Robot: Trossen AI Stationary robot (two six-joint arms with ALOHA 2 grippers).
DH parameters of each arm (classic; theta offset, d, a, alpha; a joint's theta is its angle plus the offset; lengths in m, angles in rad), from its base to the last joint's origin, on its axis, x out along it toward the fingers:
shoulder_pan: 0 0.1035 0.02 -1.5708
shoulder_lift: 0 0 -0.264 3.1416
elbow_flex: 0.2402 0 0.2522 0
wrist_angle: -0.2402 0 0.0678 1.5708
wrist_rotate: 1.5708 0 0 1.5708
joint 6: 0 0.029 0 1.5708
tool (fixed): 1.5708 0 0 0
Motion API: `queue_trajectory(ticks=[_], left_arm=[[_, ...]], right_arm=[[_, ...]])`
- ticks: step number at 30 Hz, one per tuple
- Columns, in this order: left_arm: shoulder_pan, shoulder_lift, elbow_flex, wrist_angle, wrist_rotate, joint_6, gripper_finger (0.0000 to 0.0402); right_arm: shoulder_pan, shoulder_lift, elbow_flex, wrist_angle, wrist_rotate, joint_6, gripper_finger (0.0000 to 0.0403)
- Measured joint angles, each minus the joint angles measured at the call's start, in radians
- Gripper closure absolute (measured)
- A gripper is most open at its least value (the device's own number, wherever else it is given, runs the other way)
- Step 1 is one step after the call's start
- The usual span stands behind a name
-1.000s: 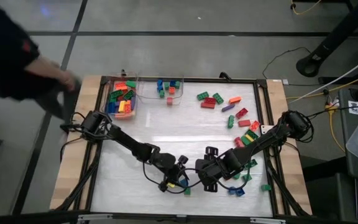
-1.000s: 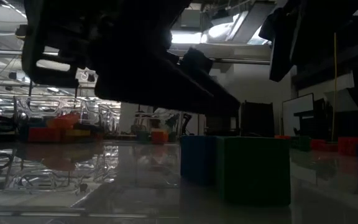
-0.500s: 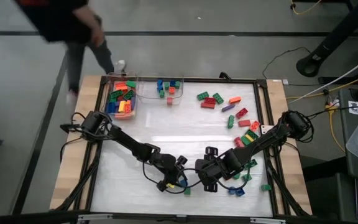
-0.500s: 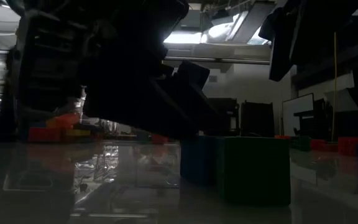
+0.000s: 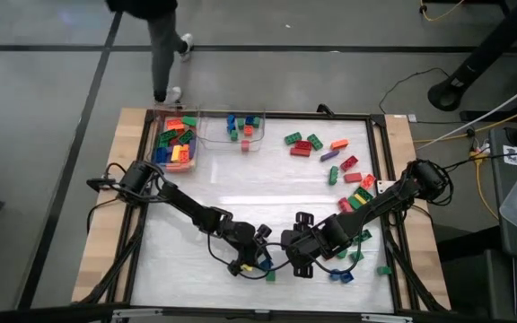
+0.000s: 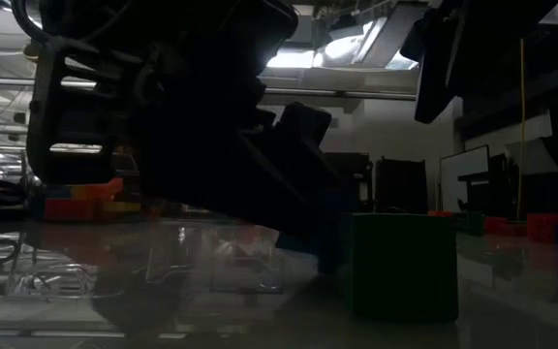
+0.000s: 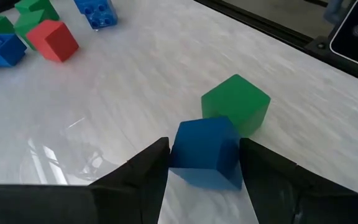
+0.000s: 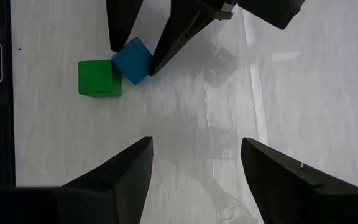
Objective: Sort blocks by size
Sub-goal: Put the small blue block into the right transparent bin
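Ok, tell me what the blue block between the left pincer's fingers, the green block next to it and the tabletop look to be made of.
Blue block: likely moulded plastic, smooth, uniform colour, soft sheen, crisp edges.
Green block: looks like the same plastic, with flat evenly coloured faces.
Tabletop: white, faintly streaked, glossy sheet, perhaps laminate or coated board; it mirrors the lights and the left pincer. The exact material is unclear.

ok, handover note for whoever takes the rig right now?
Left claw: part open around the blue block at the near edge, beside the green block.
Right claw: open, empty, hovering close by.
Done: many blocks in the left bin, a few in the right bin.
Left: loose blocks across the table's right side, plus these two.
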Motion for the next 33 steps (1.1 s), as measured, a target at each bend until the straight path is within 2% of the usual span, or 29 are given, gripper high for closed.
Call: queue_trajectory(ticks=[13,23,33], left_arm=[[0.005,0.001,-0.001,-0.008,-0.006,-0.047,0.022],[0.004,-0.026,-0.004,-0.034,-0.144,0.007,0.022],[-0.025,-0.036,-0.005,-0.036,-0.16,-0.004,0.022]], right_arm=[[0.0,0.0,0.0,0.0,0.0,0.0,0.016],[0.003,0.0,0.0,0.0,0.0,0.0,0.016],[0.005,0.0,0.0,0.0,-0.004,-0.003,0.016]])
